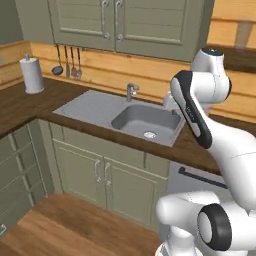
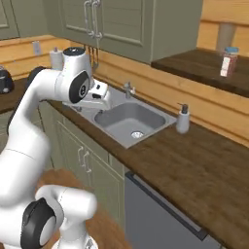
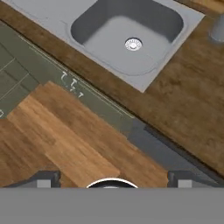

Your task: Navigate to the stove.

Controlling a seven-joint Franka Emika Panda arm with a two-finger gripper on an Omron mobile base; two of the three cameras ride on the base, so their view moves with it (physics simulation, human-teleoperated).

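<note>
The stove is out of view. My arm rises in front of a wooden counter with a steel sink (image 1: 145, 122) set into it. The hand (image 2: 99, 92) hangs over the floor, in front of the counter, and points down. In the hand view the gripper (image 3: 111, 179) is open, its two dark fingertips (image 3: 47, 178) far apart with nothing between them. Below them lie the wood floor (image 3: 57, 140) and the sink (image 3: 127, 39).
Green cabinets run under and above the counter. A grey dishwasher front (image 2: 160, 214) with a dark bar handle sits right of the sink cabinet. A paper towel roll (image 1: 32, 74) stands at the left corner. A soap dispenser (image 2: 183, 119) stands by the sink's right rim, and hanging utensils (image 1: 67, 62) line the wall.
</note>
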